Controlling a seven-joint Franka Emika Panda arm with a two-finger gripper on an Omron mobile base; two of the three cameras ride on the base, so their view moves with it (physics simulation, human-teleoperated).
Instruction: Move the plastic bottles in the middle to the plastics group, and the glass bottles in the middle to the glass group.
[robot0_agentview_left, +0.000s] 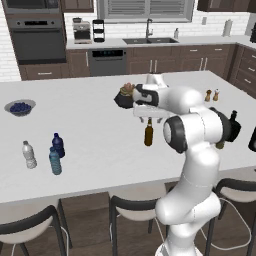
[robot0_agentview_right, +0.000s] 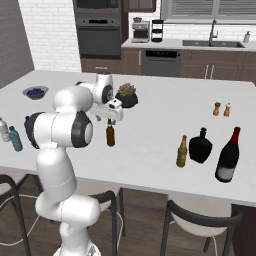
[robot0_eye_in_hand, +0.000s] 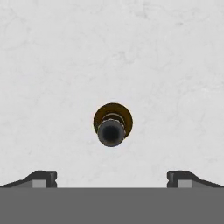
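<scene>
Amber-brown bottle (robot0_agentview_left: 148, 135) was seen upright mid-surface, apart from both groups. End effector (robot0_eye_in_hand: 111, 177) was held directly above its neck, fingers spread wide, nothing gripped. Olive-green bottle (robot0_agentview_right: 182, 152) was already standing just beside the squat black bottle (robot0_agentview_right: 200, 146); the teal bottle (robot0_agentview_left: 55, 161) was beside the navy bottle (robot0_agentview_left: 58, 145). Step judged: approach for grasp. A straight descent and closure around the neck appeared to be required next.

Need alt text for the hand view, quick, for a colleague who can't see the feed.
Seen straight from above, the amber-brown bottle stands upright on the white marble counter, dark cap toward the camera. The open hand is above it, fingertips wide apart, not touching.
</scene>
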